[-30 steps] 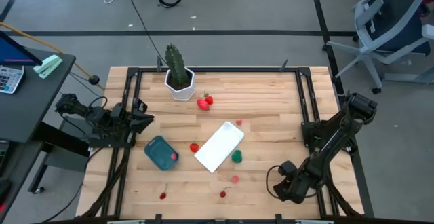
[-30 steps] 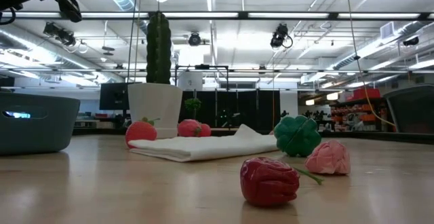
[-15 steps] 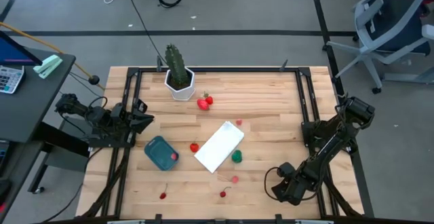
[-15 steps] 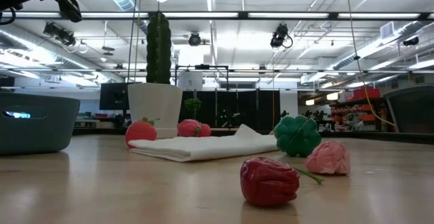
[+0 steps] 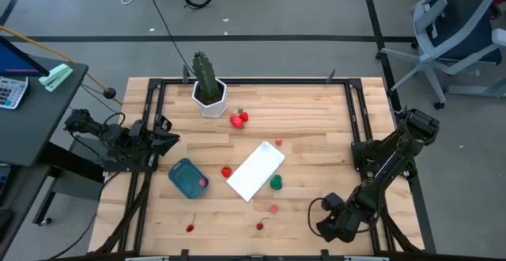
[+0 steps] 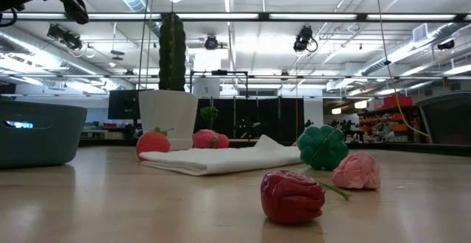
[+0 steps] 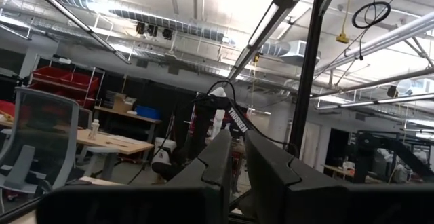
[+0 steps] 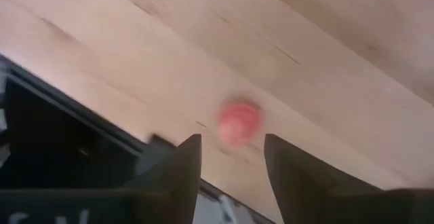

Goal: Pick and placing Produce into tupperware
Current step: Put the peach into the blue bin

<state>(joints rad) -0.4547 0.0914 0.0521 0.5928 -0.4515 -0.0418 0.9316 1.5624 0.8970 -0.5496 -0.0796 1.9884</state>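
The teal tupperware (image 5: pixel 186 178) rests on the table's left half with one red piece (image 5: pixel 202 183) inside. Loose produce lies around the white panel (image 5: pixel 255 170): two strawberries (image 5: pixel 238 119), a red piece (image 5: pixel 227 171), a green piece (image 5: pixel 276 183), pink balls (image 5: pixel 277 143) (image 5: pixel 273 209) and cherries (image 5: pixel 260 225) (image 5: pixel 190 228). My right gripper (image 5: pixel 322 225) hangs open near the near edge. In its wrist view a pinkish-red ball (image 8: pixel 239 123) lies on the wood just beyond the fingers (image 8: pixel 180 173), untouched. My left gripper (image 5: pixel 169 140) waits shut at the left edge.
The cactus in its white hexagonal pot (image 5: pixel 209 95) stands at the far edge. Dark frame rails (image 5: pixel 150 126) run along the table's left and right sides. The low view shows the red piece (image 6: pixel 292 196), pink piece (image 6: pixel 356 171) and green piece (image 6: pixel 321 147) nearest.
My right gripper has crept a little toward the table's near edge, its fingers staying apart. The produce, the tupperware and the left arm have stayed where they were.
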